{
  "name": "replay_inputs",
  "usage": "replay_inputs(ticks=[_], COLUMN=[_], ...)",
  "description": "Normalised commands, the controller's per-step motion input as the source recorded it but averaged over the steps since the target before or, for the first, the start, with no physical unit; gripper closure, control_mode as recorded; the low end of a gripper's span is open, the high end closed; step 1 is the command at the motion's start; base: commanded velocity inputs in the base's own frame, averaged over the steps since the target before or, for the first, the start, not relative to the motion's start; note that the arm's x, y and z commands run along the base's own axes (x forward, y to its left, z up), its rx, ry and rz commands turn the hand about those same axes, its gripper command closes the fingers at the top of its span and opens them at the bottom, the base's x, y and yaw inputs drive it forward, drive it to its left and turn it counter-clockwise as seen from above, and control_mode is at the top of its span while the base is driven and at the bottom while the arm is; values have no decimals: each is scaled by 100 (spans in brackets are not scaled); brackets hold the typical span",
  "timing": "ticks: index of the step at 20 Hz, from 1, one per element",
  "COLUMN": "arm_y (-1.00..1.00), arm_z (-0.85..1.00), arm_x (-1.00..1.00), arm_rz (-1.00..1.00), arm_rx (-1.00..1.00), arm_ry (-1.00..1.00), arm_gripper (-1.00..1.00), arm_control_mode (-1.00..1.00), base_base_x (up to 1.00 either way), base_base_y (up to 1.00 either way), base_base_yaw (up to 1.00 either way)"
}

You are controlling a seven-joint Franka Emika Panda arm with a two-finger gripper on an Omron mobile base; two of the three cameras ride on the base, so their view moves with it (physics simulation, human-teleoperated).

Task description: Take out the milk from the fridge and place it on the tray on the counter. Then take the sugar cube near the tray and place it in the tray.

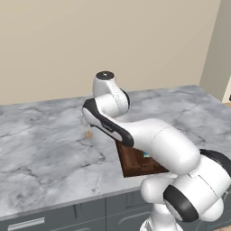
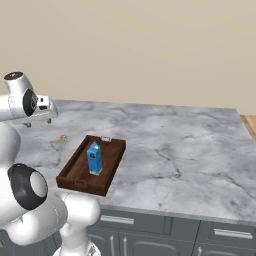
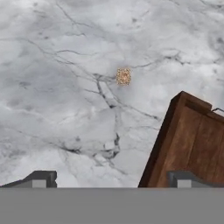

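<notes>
Left base view: the sugar cube (image 1: 89,134) lies on the marble desk (image 1: 45,149), near the tray (image 1: 135,161) but apart from it. Right base view: the milk (image 2: 94,158) stands upright in the tray. Hand view: the end effector (image 3: 111,178) hangs wide open — empty — above the desk, with the cube ahead of its fingertips.

Flat, even, bright rendered light, no glare. Soft faint shadows on the counter (image 2: 190,150) beside the tray (image 2: 75,165) and under the arm. Hand view slightly soft and pixelated; base views sharp, no edge distortion.

One milk (image 2: 94,158), one tray (image 2: 75,166), one sugar cube (image 3: 123,76), seemingly.
</notes>
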Motion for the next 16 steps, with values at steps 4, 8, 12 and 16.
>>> replay_inputs(ticks=[4, 8, 12, 16], arm_y=[1, 23, 17, 14], arm_z=[-39, -46, -44, -46], arm_x=[47, 55, 58, 59], arm_rz=[0, -3, -3, -2], arm_rx=[0, 0, -2, -3], arm_ry=[10, 10, 7, 7], arm_gripper=[-100, -100, -100, -100], arm_control_mode=[-100, -100, -100, -100], base_base_x=[0, 0, 0, 0], base_base_y=[0, 0, 0, 0], base_base_yaw=[0, 0, 0, 0])
